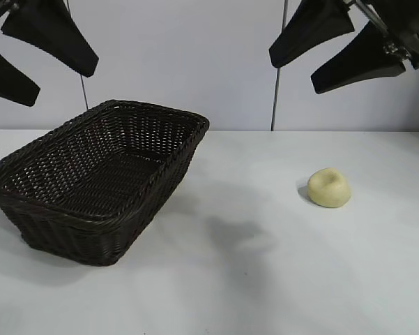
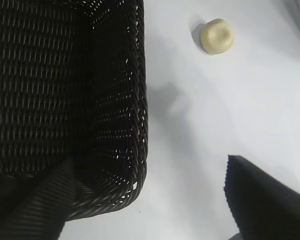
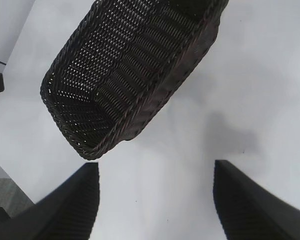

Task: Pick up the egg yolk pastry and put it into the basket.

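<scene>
White table (image 1: 265,279); both arms cropped above basket (image 1: 97,181), pastry (image 1: 329,188).

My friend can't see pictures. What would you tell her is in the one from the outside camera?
A small pale yellow egg yolk pastry sits alone on a white table, well to the right of a big dark woven basket with nothing in it. Two black robot claws hang open above, the left claw over the basket and the right claw above the pastry, touching nothing.
</scene>
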{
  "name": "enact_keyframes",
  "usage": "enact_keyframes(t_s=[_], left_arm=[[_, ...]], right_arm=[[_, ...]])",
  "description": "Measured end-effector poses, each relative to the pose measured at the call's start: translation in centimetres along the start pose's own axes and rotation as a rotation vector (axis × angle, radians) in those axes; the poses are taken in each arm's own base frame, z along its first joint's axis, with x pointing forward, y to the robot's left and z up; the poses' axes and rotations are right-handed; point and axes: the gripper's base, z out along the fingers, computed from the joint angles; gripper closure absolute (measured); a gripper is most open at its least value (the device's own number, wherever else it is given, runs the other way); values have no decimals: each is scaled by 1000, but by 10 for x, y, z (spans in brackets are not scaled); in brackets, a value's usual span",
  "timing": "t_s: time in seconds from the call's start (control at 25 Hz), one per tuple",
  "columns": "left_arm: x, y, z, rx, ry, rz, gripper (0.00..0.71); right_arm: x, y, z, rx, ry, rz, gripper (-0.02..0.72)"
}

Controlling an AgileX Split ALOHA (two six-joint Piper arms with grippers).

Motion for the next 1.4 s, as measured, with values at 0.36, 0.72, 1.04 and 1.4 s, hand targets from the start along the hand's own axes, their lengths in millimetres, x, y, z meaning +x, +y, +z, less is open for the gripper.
enact_keyframes(t_s=[0.36,0.72,1.04,1.4], left_arm=[[0,0,0,0,-1,-1,117],[-4,2,0,-16,-41,-61,117],[1,2,0,-23,8,-687,117],[10,14,-2,-201,20,-992,117]], right_arm=[[1,1,0,-7,12,0,227],[1,1,0,-8,14,0,227],[1,1,0,-8,14,0,227],[1,1,0,-9,15,0,227]])
